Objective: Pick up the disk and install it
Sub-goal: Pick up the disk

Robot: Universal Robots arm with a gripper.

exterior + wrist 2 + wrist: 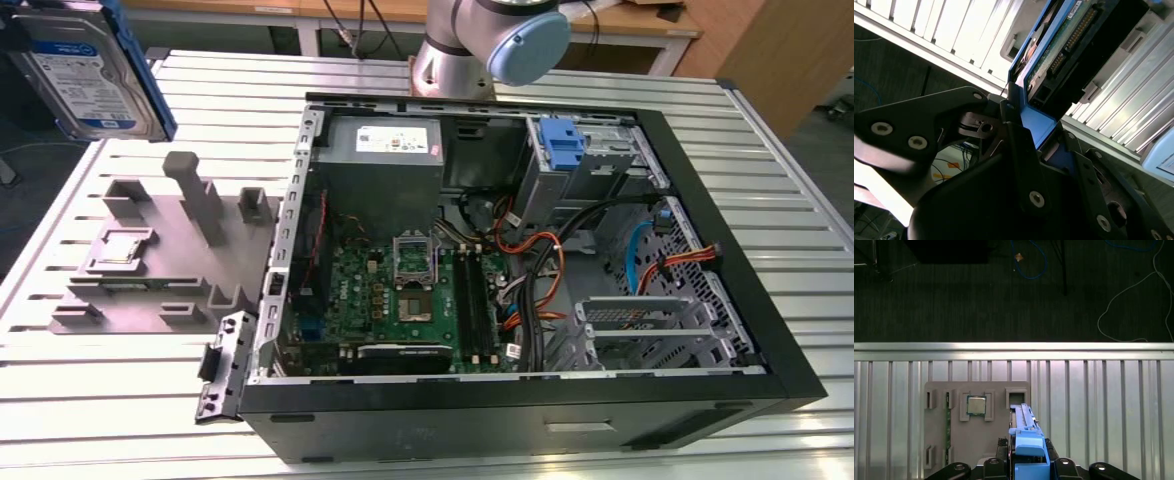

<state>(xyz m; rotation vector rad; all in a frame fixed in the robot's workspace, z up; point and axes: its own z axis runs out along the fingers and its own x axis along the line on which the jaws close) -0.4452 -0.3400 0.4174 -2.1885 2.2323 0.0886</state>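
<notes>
one disk [83,70] hangs high at the far side of the exterior view's left, above the tabletop [120,390] and well apart from the open computer case [534,405]. the end effector [1026,467] is clenched on its blue carrier rail, so i judge the pick-up done and the install not yet. i cannot make out the print on the white-and-blue label.

The disk [83,75] is silver with a white-and-blue label and blue rails — the holder [144,300] plain grey.
</notes>
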